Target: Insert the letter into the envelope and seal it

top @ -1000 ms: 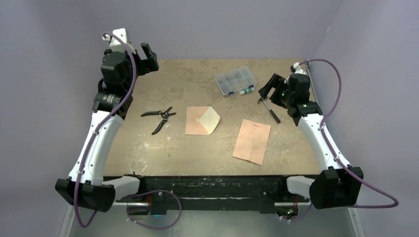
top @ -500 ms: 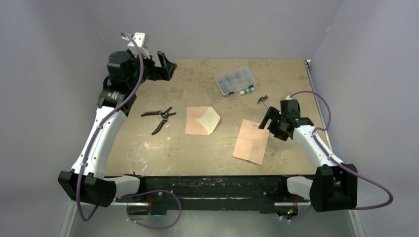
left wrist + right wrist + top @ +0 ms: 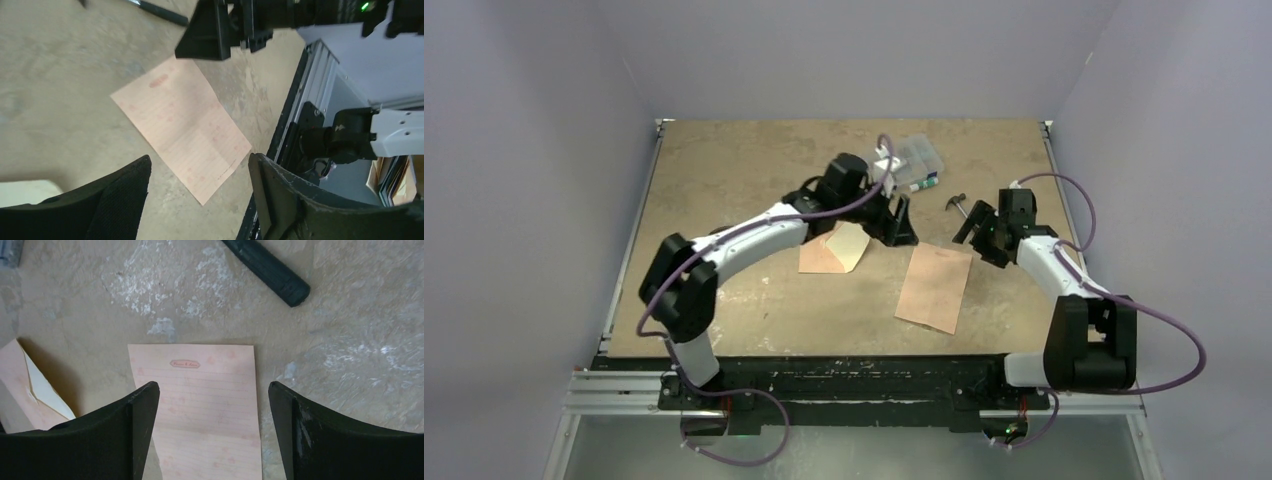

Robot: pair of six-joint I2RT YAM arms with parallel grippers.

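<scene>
The letter [image 3: 935,288] lies flat right of centre, its printed heading towards the far side. The envelope [image 3: 829,250] lies left of it with its cream flap [image 3: 47,400] raised. My left gripper [image 3: 902,228] hangs open just right of the envelope, nothing between its fingers. In the left wrist view the letter [image 3: 182,127] lies beyond the left gripper [image 3: 200,167]. My right gripper [image 3: 977,228] stands open above the letter's far edge. In the right wrist view the letter [image 3: 200,405] lies between and below the right gripper [image 3: 213,390].
A clear plastic parts box [image 3: 914,160] stands at the back. A hammer [image 3: 959,203] lies beside my right gripper, its black handle [image 3: 265,270] just beyond the letter. The left arm [image 3: 754,235] spans the table's left half. The black front rail [image 3: 844,375] edges the table.
The left arm has swung from the far left corner to the middle, over the envelope, and its jaws have narrowed a little. The right gripper came down and towards the near side to the letter's far edge.
</scene>
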